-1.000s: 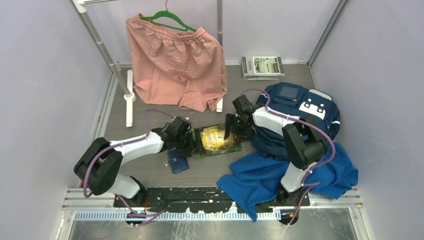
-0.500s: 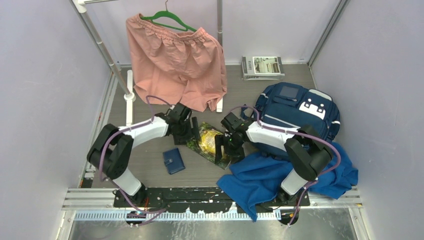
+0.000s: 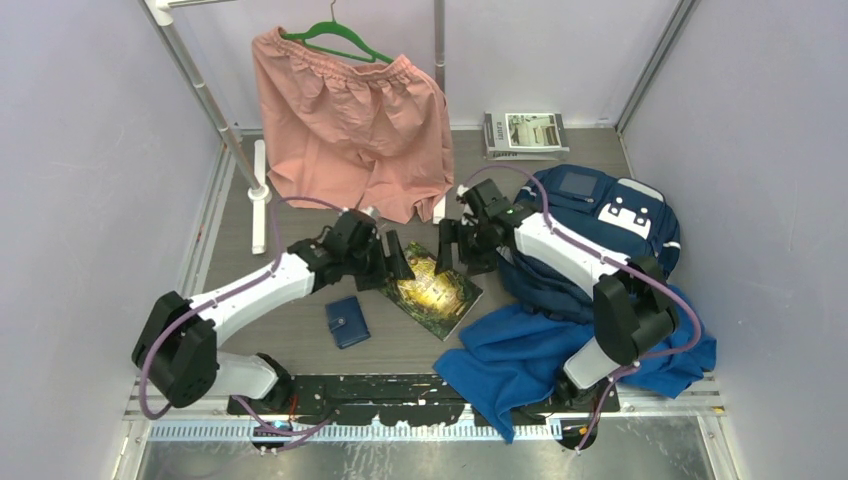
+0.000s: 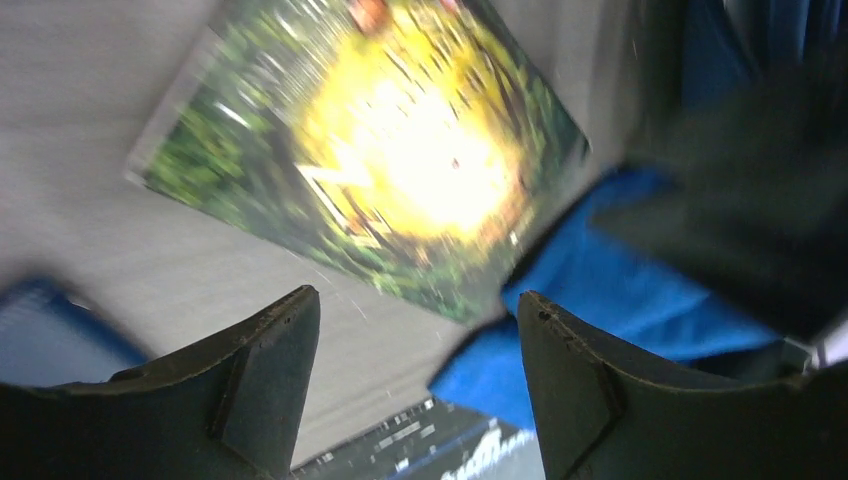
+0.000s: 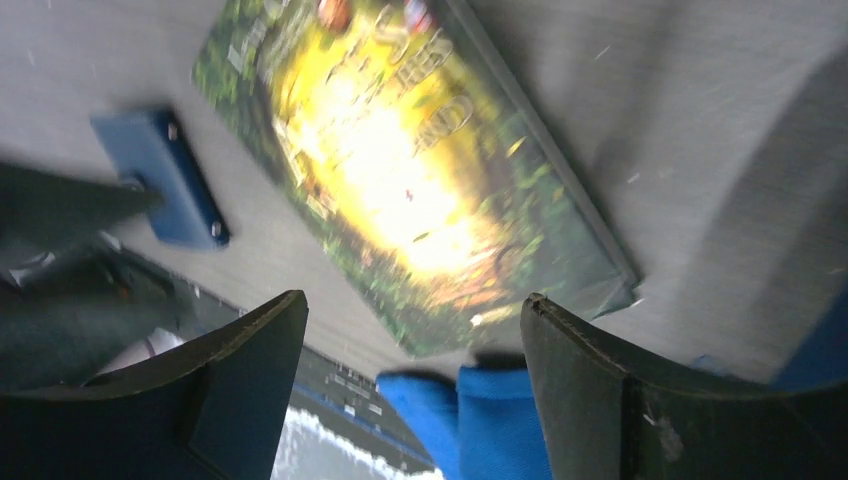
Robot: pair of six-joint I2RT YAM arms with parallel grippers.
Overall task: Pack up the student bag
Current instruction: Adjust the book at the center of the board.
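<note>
We see our left claw (image 4: 413,300) spread and empty, above the near edge of a flat green and yellow picture book (image 4: 370,150). Our right claw (image 5: 412,300) is also spread and empty, over the opposite side of the same book. The large navy blue striped fabric backpack (image 3: 590,215) lies on the outer side of the right claw, under its arm. A royal-blue soft cloth (image 3: 530,360) comes just beside the book's corner. A small navy wallet (image 3: 347,322) lies near the left claw, with bare grey table (image 3: 300,340) around it.

Grey wood-grain table (image 3: 400,345). Centre: green-and-yellow book (image 3: 435,288), flat and skewed. Near-left of the book, apart from it: small navy wallet (image 3: 347,322). Near right: crumpled royal-blue cloth (image 3: 520,365). Far right: student bag (image 3: 600,200). Far edge: magazine stack (image 3: 525,134). Far left: white rack foot (image 3: 260,195).
</note>
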